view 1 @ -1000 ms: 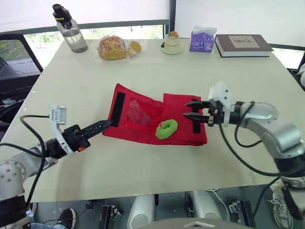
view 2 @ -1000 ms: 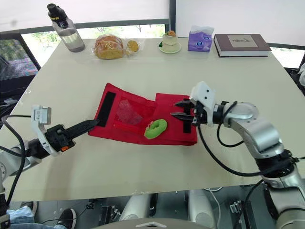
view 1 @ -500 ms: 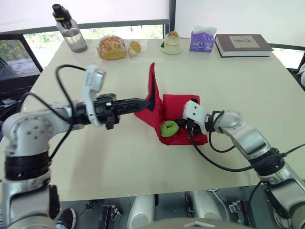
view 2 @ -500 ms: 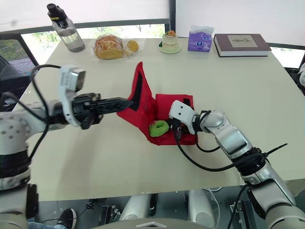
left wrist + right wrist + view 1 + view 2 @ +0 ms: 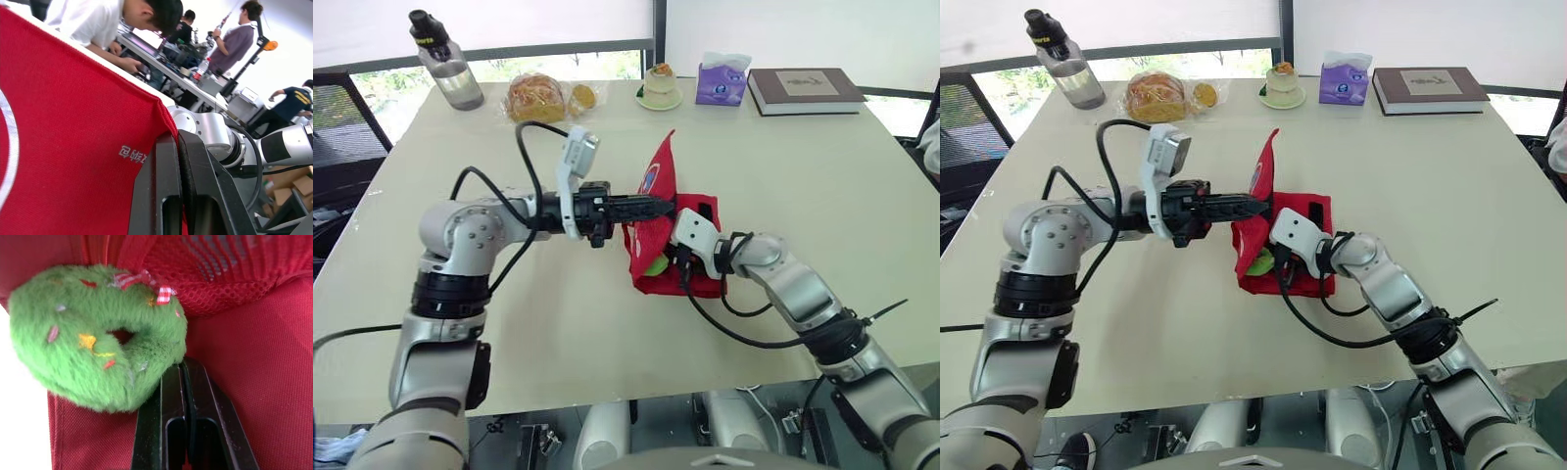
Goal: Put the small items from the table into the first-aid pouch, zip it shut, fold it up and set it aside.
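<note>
First-aid pouch (image 5: pixel 658 182) flap upright, tip up, pinched by left gripper (image 5: pixel 666 205); right gripper (image 5: pixel 184 369) pressed together by green toy (image 5: pixel 73 367)

Left arm (image 5: pixel 470 230): raised over the table, elbow bent sharply, forearm reaching level toward the robot's right.
Left gripper (image 5: pixel 658 207): two black fingers pressed together, pinching the edge of the red fabric first-aid pouch (image 5: pixel 73 137) and holding that flap upright.
Right arm (image 5: pixel 793 284): stretched forward and inward, forearm angled toward the left arm, wrist tipped down.
Right gripper (image 5: pixel 182 366): two black fingers closed against each other, tips low on the pouch's flat half.
Spacing: grippers near each other, the left one higher.
</note>
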`<state>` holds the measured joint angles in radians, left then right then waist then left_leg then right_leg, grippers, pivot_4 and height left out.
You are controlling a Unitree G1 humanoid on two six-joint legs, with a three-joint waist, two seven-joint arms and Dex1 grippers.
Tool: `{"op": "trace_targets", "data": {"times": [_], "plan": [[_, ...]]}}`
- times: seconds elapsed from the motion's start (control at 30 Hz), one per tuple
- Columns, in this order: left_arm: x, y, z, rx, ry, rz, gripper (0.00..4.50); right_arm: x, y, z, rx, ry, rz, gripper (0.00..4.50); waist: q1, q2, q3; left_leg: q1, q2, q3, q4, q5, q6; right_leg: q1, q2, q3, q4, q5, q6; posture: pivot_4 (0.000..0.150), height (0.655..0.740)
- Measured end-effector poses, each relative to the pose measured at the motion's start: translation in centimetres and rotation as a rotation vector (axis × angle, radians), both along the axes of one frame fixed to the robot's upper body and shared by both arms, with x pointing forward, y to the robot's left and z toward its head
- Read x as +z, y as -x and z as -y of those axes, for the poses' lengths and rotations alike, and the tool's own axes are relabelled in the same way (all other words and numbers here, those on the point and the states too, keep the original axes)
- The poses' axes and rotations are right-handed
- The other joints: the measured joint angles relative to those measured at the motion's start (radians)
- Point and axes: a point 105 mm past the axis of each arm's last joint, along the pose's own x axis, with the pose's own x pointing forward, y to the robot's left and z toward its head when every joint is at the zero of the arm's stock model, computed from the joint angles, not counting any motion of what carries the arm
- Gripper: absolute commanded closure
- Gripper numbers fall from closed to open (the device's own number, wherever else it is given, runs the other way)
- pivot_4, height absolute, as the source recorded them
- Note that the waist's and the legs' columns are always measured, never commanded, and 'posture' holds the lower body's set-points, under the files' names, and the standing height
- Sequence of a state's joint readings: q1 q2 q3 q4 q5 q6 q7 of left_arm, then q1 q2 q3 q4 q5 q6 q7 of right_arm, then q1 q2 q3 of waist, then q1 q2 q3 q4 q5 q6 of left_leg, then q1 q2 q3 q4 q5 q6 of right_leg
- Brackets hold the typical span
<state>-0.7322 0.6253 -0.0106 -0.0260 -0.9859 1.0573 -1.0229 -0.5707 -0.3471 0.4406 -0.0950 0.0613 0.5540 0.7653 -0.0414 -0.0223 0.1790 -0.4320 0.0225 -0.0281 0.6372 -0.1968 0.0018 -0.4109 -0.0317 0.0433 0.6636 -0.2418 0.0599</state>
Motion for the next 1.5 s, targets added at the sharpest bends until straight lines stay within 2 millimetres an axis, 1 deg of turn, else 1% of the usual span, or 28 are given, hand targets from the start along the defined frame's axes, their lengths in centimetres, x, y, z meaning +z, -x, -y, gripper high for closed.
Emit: {"op": "trace_targets", "data": {"times": [0.1,0.2,0.3,0.4,0.47,0.53,0.63,0.73,0.8,0.87,0.9,1.0,1.1,1.17,1.2,1.23,1.3,1.33,1.37,1.43,1.47,1.5], "plan": [[0.2,-0.2,-0.1,-0.004,0.006,0.017,4.50,0.3,0.0,0.7,-0.017,-0.034,-0.034,4.47,0.002,0.000,0.000,0.000,0.000,0.000,0.000,0.000,0.000,0.000,0.000,0.000,0.000,0.000,0.000,0.150,0.7400],[0.0,-0.5,-0.3,0.006,0.009,0.020,4.50,0.9,0.2,1.6,-0.045,-0.113,-0.088,4.47,0.009,0.000,0.000,-0.001,-0.001,0.000,0.000,0.000,0.000,0.000,-0.001,0.000,0.000,0.000,0.000,0.150,0.7400],[-0.1,-0.7,-0.3,0.009,0.014,0.015,4.50,2.3,0.6,2.8,-0.057,-0.197,-0.099,4.47,0.011,0.000,0.000,-0.001,-0.001,0.000,0.001,0.000,0.000,0.000,-0.001,0.000,-0.001,0.000,0.000,0.150,0.7400],[-0.5,-0.9,0.1,0.004,0.020,0.003,4.50,4.7,1.6,5.4,-0.057,-0.272,-0.044,4.47,0.016,0.000,0.000,-0.001,-0.001,0.000,0.001,0.000,0.000,0.000,-0.001,0.000,-0.001,0.000,0.000,0.150,0.7400],[-0.6,-0.9,0.6,-0.016,0.023,-0.005,4.50,5.4,2.3,6.8,-0.052,-0.302,-0.028,4.47,0.018,0.000,0.000,-0.001,-0.001,0.000,0.001,0.000,0.000,0.001,-0.001,0.000,0.000,0.000,0.000,0.150,0.7400],[-1.1,-0.7,1.5,-0.054,0.006,-0.012,4.50,5.8,3.0,8.5,-0.059,-0.331,-0.025,4.47,0.023,0.000,0.000,-0.001,-0.001,0.000,0.001,0.000,0.000,0.001,-0.001,0.000,0.000,0.000,0.000,0.150,0.7400],[-1.5,-0.7,2.4,-0.086,-0.013,-0.010,4.50,5.5,3.5,10.5,-0.082,-0.322,-0.043,4.47,0.027,0.000,0.000,-0.001,-0.001,0.001,0.001,0.000,0.000,0.001,-0.001,0.000,0.000,0.000,0.001,0.150,0.7400],[-2.1,-1.6,3.6,-0.091,-0.036,-0.012,4.50,4.9,4.2,13.8,-0.152,-0.295,-0.060,4.47,0.031,0.000,0.000,-0.001,-0.002,0.001,0.001,0.000,0.000,0.001,-0.001,0.000,-0.001,0.000,0.001,0.150,0.7400],[-2.7,-1.8,4.5,-0.105,-0.054,-0.014,4.50,5.0,4.7,15.2,-0.184,-0.303,-0.036,4.47,0.030,0.000,0.000,0.000,-0.002,0.001,0.002,0.000,0.000,0.002,-0.001,0.000,-0.001,0.000,0.001,0.150,0.7400],[-3.3,-2.0,5.1,-0.121,-0.056,-0.030,4.50,4.9,5.1,16.2,-0.214,-0.324,-0.001,4.47,0.028,0.000,0.000,0.000,-0.002,0.000,0.002,0.000,0.000,0.002,-0.001,0.000,-0.001,0.000,0.001,0.150,0.7400],[-3.7,-2.1,5.6,-0.137,-0.062,-0.046,4.50,4.7,5.3,17.0,-0.240,-0.343,0.030,4.47,0.027,0.000,0.000,0.000,-0.001,0.000,0.002,0.000,0.000,0.002,-0.001,0.000,-0.001,-0.001,0.002,0.150,0.7400],[-4.1,-2.3,6.0,-0.155,-0.059,-0.058,4.50,3.9,6.0,18.2,-0.260,-0.345,0.050,4.47,0.026,0.000,0.000,0.000,-0.001,0.001,0.001,0.000,0.000,0.002,-0.001,0.000,-0.001,-0.001,0.001,0.150,0.7400],[-4.6,-2.4,6.6,-0.177,-0.078,-0.071,4.50,3.7,6.3,19.3,-0.273,-0.390,0.080,4.47,0.027,0.000,0.000,0.000,-0.001,0.001,0.002,0.000,0.000,0.002,-0.001,0.001,-0.001,-0.001,0.002,0.150,0.7400],[-4.8,-2.3,7.1,-0.193,-0.079,-0.072,4.50,3.8,6.6,19.6,-0.251,-0.412,0.081,3.94,0.027,0.001,0.000,0.000,-0.001,0.001,0.003,0.000,0.000,0.002,-0.001,0.001,-0.001,-0.001,0.002,0.150,0.7400],[-4.9,-2.4,7.3,-0.195,-0.079,-0.077,4.50,3.7,6.7,19.6,-0.241,-0.428,0.059,3.75,0.027,0.001,0.000,0.000,-0.001,0.001,0.003,0.000,0.000,0.002,-0.001,0.001,0.000,-0.001,0.002,0.150,0.7400],[-5.1,-2.4,7.5,-0.197,-0.082,-0.079,4.50,3.8,6.8,19.6,-0.233,-0.442,0.043,3.13,0.027,0.001,0.000,0.000,-0.001,0.001,0.003,0.000,0.000,0.002,-0.001,0.001,0.000,0.000,0.001,0.150,0.7400],[-5.4,-2.4,7.6,-0.200,-0.095,-0.077,4.50,3.9,6.8,19.6,-0.224,-0.456,0.034,2.37,0.027,0.001,0.000,0.000,-0.001,0.001,0.003,0.000,0.000,0.002,-0.001,0.001,0.000,0.000,0.001,0.150,0.7400],[-5.6,-2.4,7.7,-0.199,-0.101,-0.076,4.50,4.2,6.7,19.6,-0.219,-0.459,0.040,1.84,0.027,0.001,0.000,0.000,-0.001,0.001,0.003,0.000,0.000,0.002,-0.001,0.001,0.000,0.000,0.001,0.150,0.7400],[-5.6,-2.4,7.8,-0.201,-0.104,-0.075,4.50,4.4,6.7,19.6,-0.216,-0.458,0.046,1.41,0.027,0.001,0.000,0.000,-0.001,0.001,0.003,0.000,0.000,0.002,-0.001,0.001,0.000,0.000,0.001,0.150,0.7400],[-5.7,-2.3,8.0,-0.209,-0.102,-0.076,4.50,4.8,6.5,19.5,-0.216,-0.458,0.056,0.28,0.028,0.001,0.000,0.000,-0.001,0.001,0.003,0.000,0.000,0.002,-0.001,0.000,0.000,0.000,0.001,0.150,0.7400],[-5.7,-2.3,8.2,-0.209,-0.087,-0.082,4.50,4.9,6.5,19.2,-0.211,-0.457,0.054,0.06,0.030,0.001,0.000,0.000,-0.001,0.000,0.003,0.000,0.000,0.002,-0.001,0.000,0.000,0.000,0.001,0.150,0.7400],[-5.6,-2.4,8.3,-0.208,-0.081,-0.085,4.20,4.9,6.5,19.1,-0.207,-0.457,0.052,0.01,0.030,0.001,0.000,-0.001,-0.001,0.000,0.003,0.000,0.000,0.002,-0.001,0.000,-0.001,0.000,0.002,0.150,0.7400]]}}
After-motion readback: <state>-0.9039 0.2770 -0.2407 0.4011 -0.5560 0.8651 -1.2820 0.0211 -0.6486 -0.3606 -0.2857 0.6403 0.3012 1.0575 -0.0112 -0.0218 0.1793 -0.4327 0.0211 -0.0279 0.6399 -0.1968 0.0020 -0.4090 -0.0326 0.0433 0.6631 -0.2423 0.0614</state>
